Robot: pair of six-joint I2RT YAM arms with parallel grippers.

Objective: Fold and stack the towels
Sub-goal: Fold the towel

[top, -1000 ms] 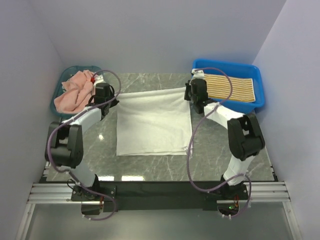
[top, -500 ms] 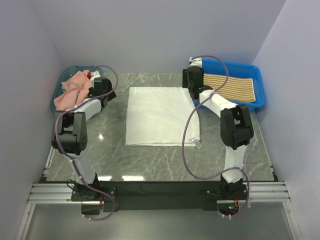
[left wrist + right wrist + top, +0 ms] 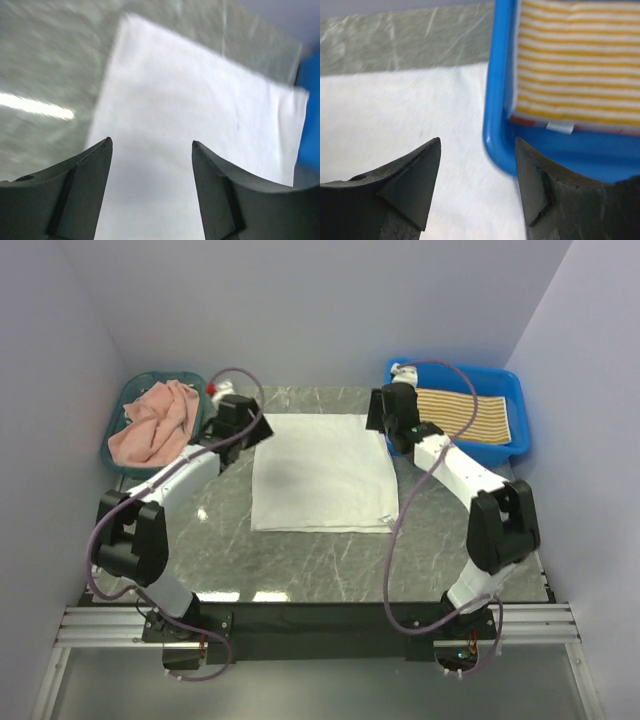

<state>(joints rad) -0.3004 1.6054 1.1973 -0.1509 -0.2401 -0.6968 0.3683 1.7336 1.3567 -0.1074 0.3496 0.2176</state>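
Observation:
A plain white towel (image 3: 320, 472) lies flat on the marble table, folded into a rectangle. My left gripper (image 3: 256, 430) hovers at its far-left corner, open and empty, with white cloth (image 3: 200, 125) below the left gripper (image 3: 151, 142). At the towel's far-right corner my right gripper (image 3: 383, 422) is also open and empty. The wrist view puts the right gripper (image 3: 477, 140) over the white towel (image 3: 395, 115), beside the blue bin's rim (image 3: 497, 100). A salmon pink towel (image 3: 150, 425) is bunched in the teal basket. A folded yellow-and-white striped towel (image 3: 465, 415) lies in the bin.
The teal basket (image 3: 112, 452) stands at the far left of the table. At the far right is the blue bin (image 3: 455, 373), close to my right gripper. Grey walls close in the table on three sides.
Both grippers opened and let go of the white towel's edge after carrying it to the far side. The towel now lies folded flat. My left gripper moved right, back over the corner.

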